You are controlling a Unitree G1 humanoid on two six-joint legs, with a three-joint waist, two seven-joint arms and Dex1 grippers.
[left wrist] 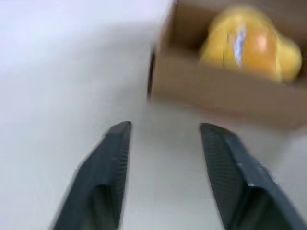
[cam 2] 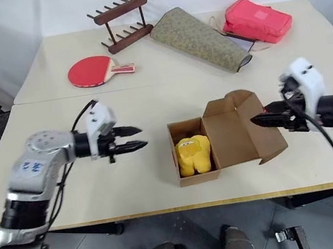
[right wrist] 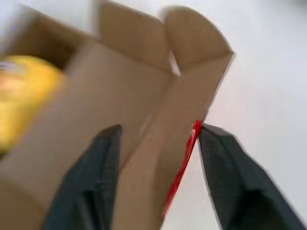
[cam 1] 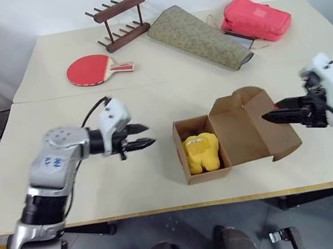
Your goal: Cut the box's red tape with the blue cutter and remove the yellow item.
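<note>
Box (cam 1: 232,132) open between both claws, left (cam 1: 145,136), right (cam 1: 268,115); each parted, empty.

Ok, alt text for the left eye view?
An opened cardboard box on a pale table holds a yellow item. The left gripper and right gripper flank it, jaws open and empty.

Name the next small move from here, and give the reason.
Probably move the left gripper toward the box and down onto the yellow item. The lid is folded open, the item lies uncovered inside, and the left jaws stand apart and empty beside it. The right gripper is over the lid, also holding nothing.
</note>
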